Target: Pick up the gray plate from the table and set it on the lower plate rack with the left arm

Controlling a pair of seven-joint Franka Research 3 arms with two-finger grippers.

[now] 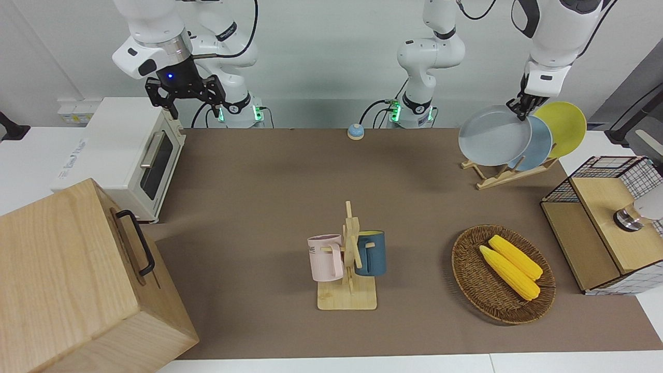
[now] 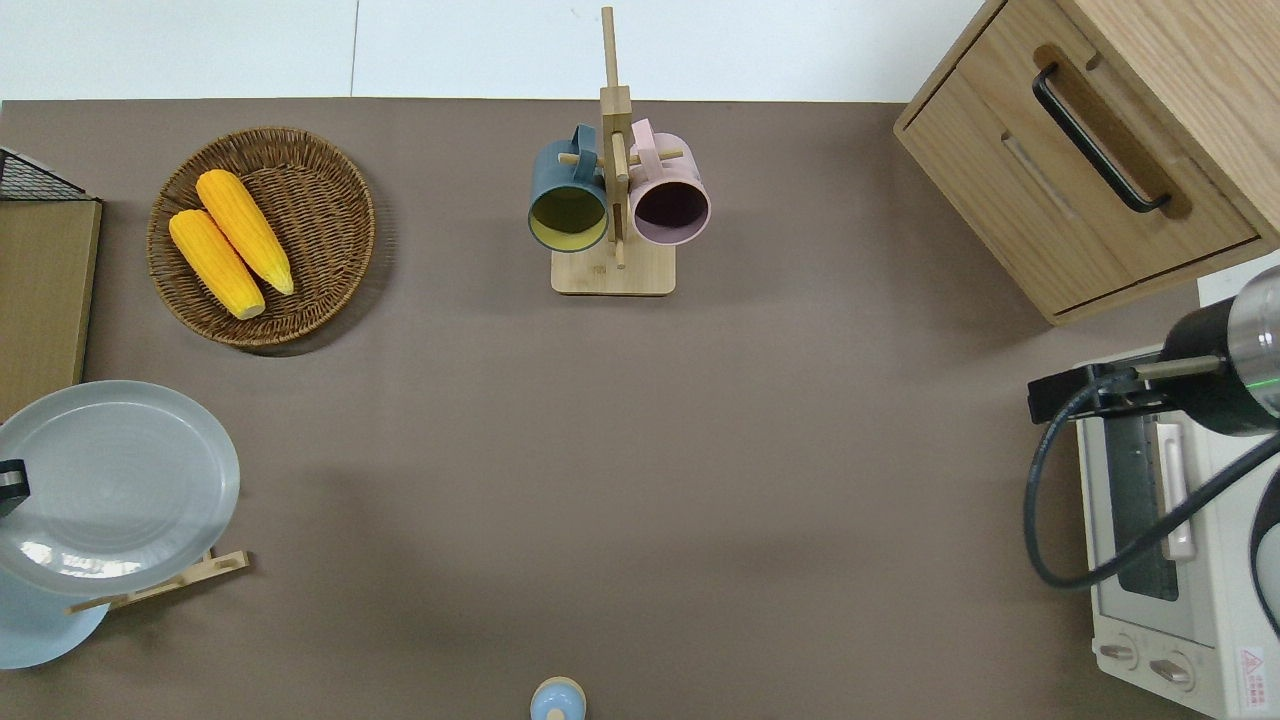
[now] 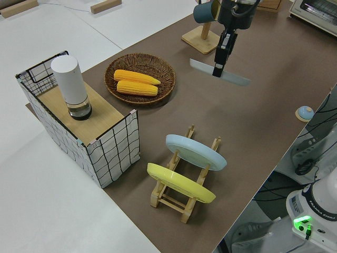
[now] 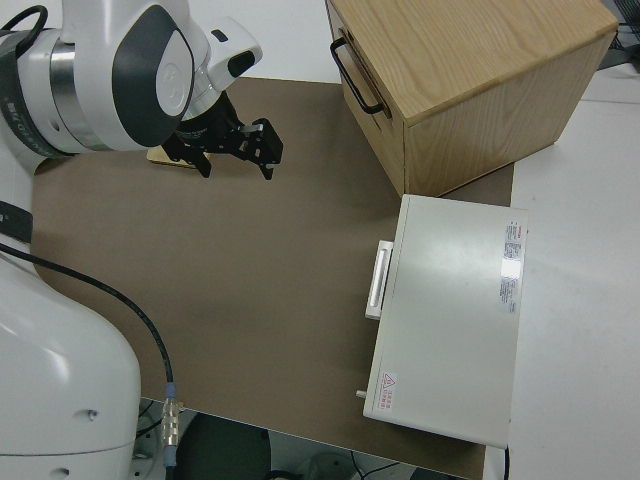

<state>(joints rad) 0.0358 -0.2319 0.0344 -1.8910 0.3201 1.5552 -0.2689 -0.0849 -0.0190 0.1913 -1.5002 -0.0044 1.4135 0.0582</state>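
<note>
Gray plate (image 1: 494, 135) hangs tilted over the lower plate rack (image 1: 505, 172), pinched at its rim in my left hand (image 1: 521, 110), beside the blue plate (image 1: 536, 142). I must lower it into the empty slot.

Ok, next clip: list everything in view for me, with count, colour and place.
gray plate: 1, pale gray, held over the plate rack
plate rack: 1, light wood, left arm's end
blue plate: 1, on rack
yellow plate: 1, on rack
basket: 1, brown wicker
corn: 2, yellow, in basket
mug tree: 1, wood
mugs: 2, dark blue and pink, on tree
bell: 1, blue
wooden cabinet: 1
toaster oven: 1, white
wire crate: 1
left gripper: grips the plate's rim
right gripper: parked, jaws open
</note>
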